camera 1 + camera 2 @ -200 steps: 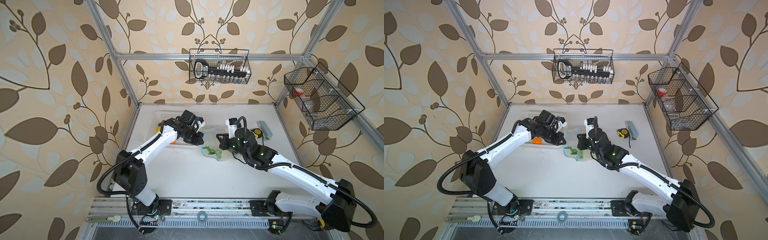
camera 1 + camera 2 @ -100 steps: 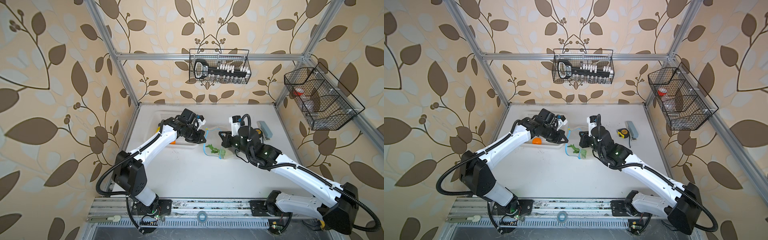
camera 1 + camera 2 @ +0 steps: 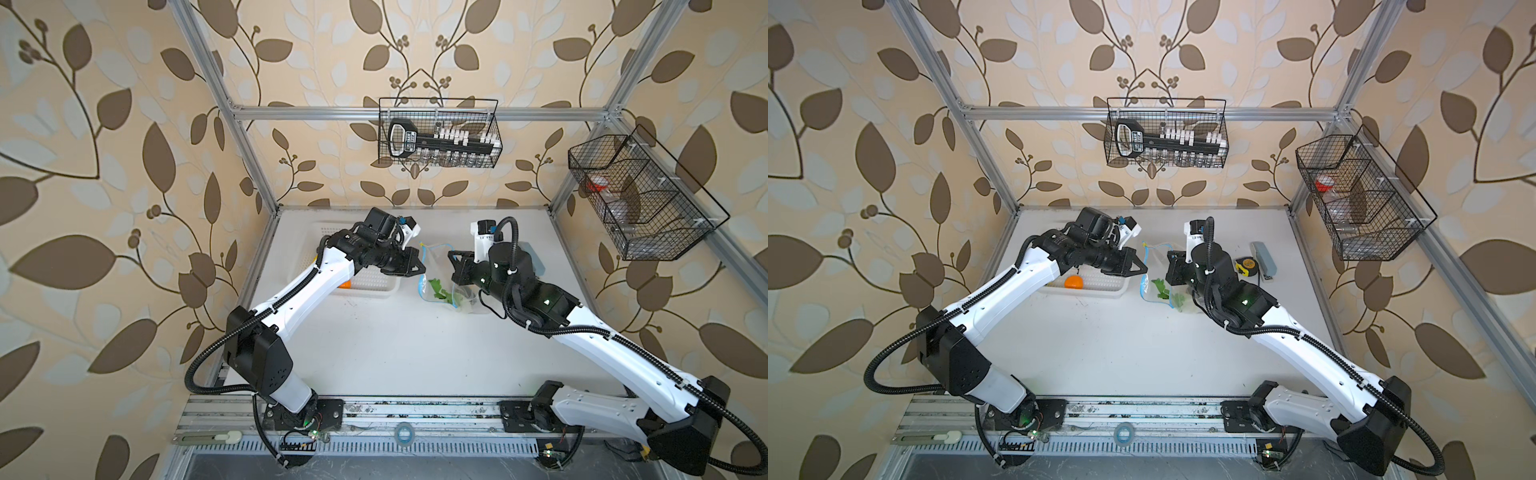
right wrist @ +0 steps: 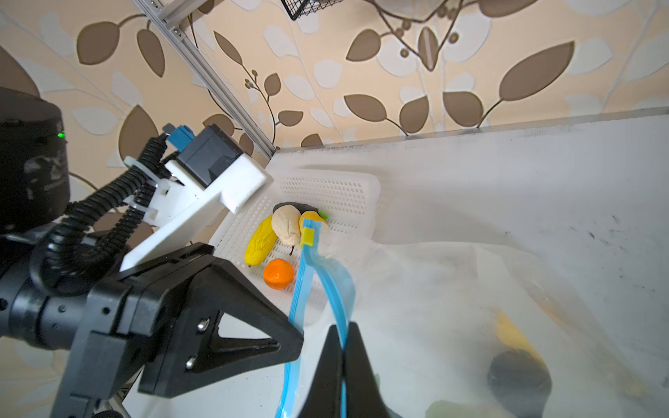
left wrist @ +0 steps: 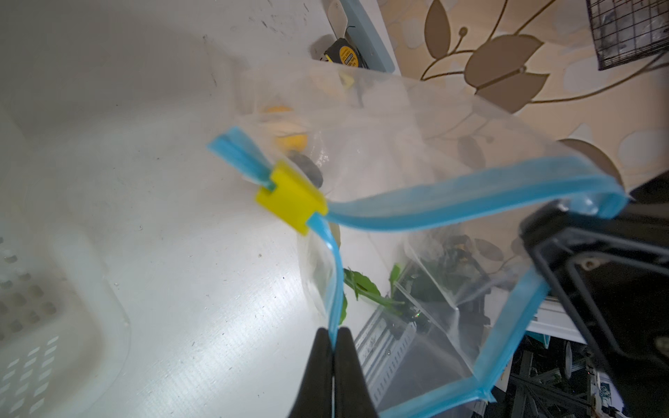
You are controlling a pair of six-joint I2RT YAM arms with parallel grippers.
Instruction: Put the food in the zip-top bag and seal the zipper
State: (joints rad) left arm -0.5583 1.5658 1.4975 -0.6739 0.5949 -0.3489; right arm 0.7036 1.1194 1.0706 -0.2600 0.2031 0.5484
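Leaf-pattern walls, white tabletop [image 3: 395, 345]. Clear bag [image 3: 435, 266] sits just beside the perforated white basket [image 4: 362, 182], mouth edge held up. Left gripper [image 5: 333, 343] is pinched tight on one lip of the blue zipper [image 5: 434, 202], right gripper [image 4: 344, 347] pinched on the opposite lip. My read: they're lifting the loaded bag by its mouth. Yellow slider [image 5: 291, 197] sits near one end, so it's unsealed. Film is thin, crinkly and floppy; the strip looks stiffer. Green leaf [image 3: 436, 287] is inside the bag. Corn [image 4: 259, 241], cauliflower [image 4: 286, 224] and orange [image 4: 278, 274] are in the basket.
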